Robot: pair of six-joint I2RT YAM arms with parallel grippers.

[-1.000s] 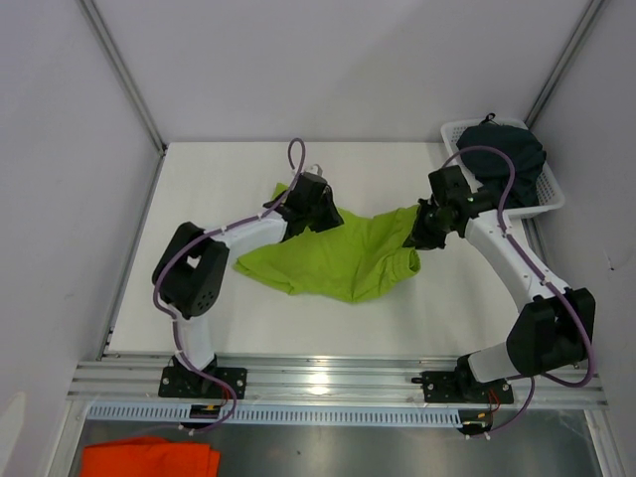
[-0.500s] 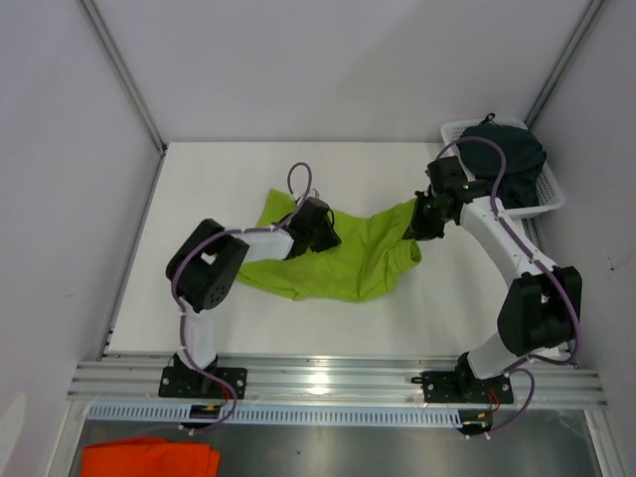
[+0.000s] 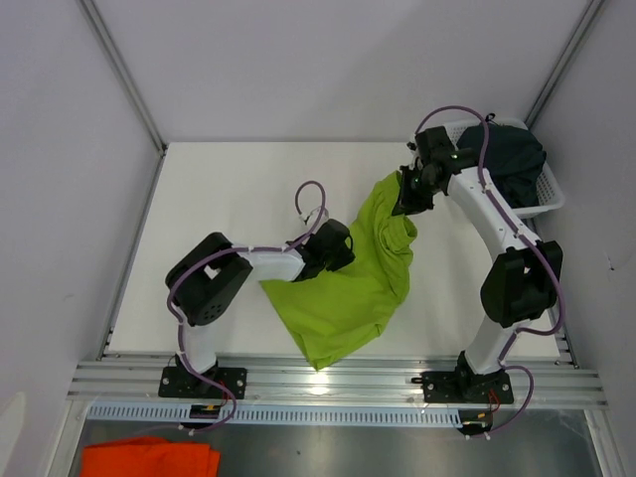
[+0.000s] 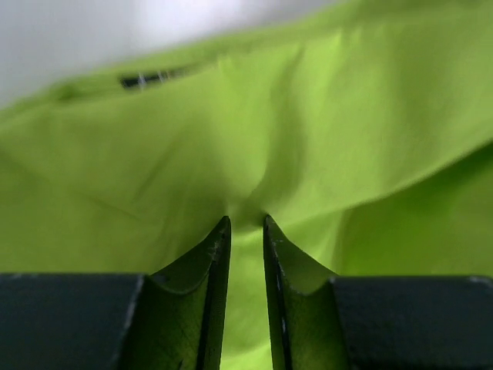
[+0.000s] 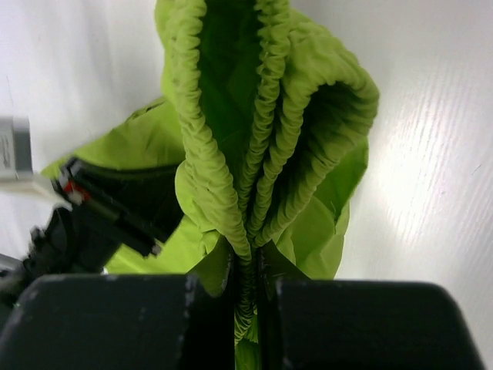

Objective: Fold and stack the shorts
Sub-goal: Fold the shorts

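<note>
The lime green shorts (image 3: 353, 288) hang from my right gripper over the table's middle, their lower part trailing toward the front edge. My right gripper (image 3: 405, 199) is shut on the gathered elastic waistband (image 5: 254, 185) and holds it up at the back right. My left gripper (image 3: 333, 248) is part open over the green fabric (image 4: 246, 212) at the shorts' left side. The dark navy shorts (image 3: 507, 159) lie bunched in the white basket (image 3: 548, 199) at the back right.
An orange cloth (image 3: 149, 459) lies below the front rail at the bottom left. Grey walls close the table on the left, back and right. The metal rail (image 3: 338, 378) runs along the near edge.
My right gripper has lifted the waistband up and back toward the basket. My left gripper has moved right and nearer. The green shorts now hang long toward the front edge instead of lying spread flat.
</note>
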